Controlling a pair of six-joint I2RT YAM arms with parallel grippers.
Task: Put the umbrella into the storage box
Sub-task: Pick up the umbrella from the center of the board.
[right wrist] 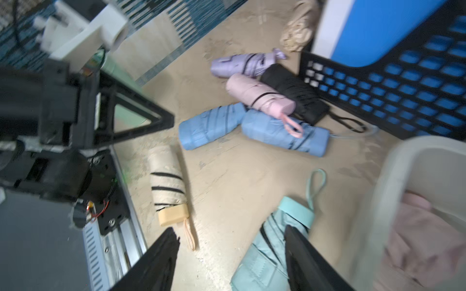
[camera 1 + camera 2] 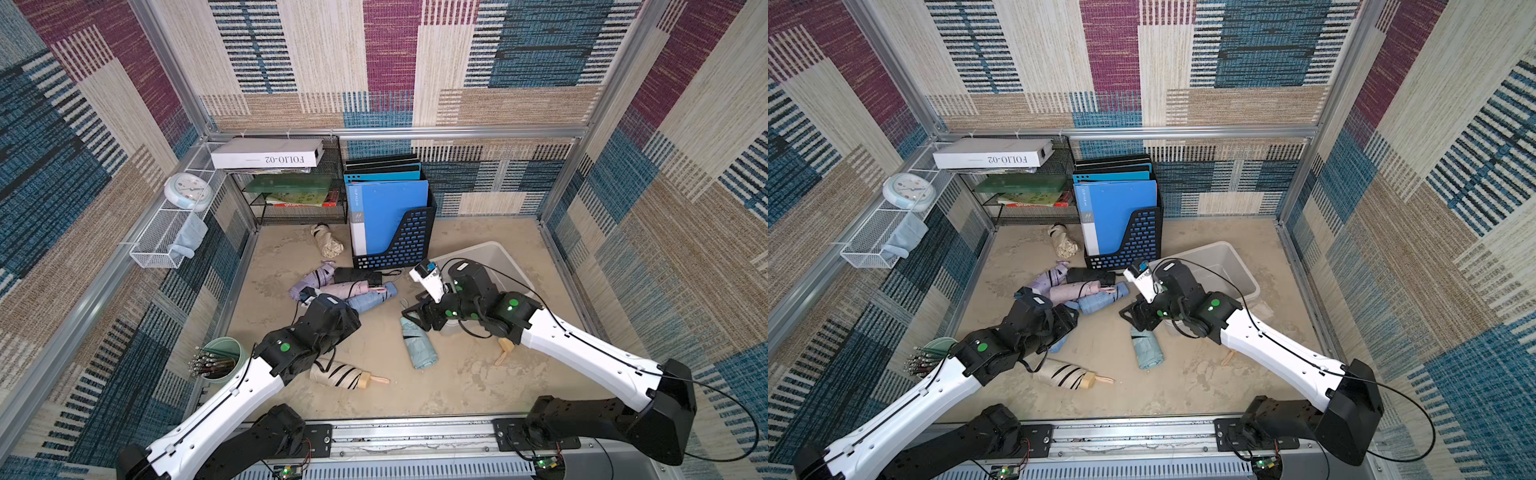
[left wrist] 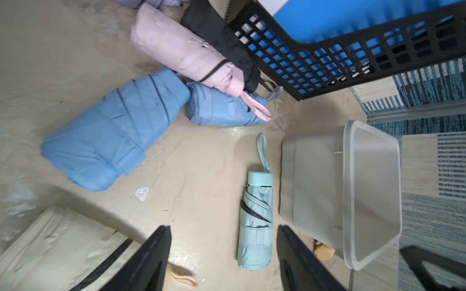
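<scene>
Mint umbrella [image 2: 419, 345]: folded, lying flat on the floor [image 2: 457, 386] just beside the near wall of the box, with its cap and wrist loop pointing toward the file holder [image 2: 399, 245]; nothing holds it.
Storage box [image 3: 310, 181]: pale grey tub, upright, near the file holder. The right wrist view shows something pink and soft inside, too blurred to name for sure, likely an umbrella.
Right gripper [image 1: 229, 228]: fingers spread wide, nothing pinched. It hangs high over the cap end of the mint umbrella, one finger crossing in front of the fabric and the other over bare floor.
Left gripper [image 3: 223, 229]: fingers spread apart and empty, raised above the floor near the striped umbrella [image 2: 336, 374], facing the mint one and the box.
Other umbrellas: a heap [image 2: 365, 300] of blue, pink, lilac and black ones lies beside the file holder, well apart from the box.
Step in hand: by my reading, the reach for a pick, with the right arm lining up on the mint umbrella.
Next move: shift so the roll sits midway between the fingers, come down, and squeeze across its width. Then lift it clear of the rim and let go over the box.
Risk: an off-centre squeeze may only nudge the roll against the box wall.
</scene>
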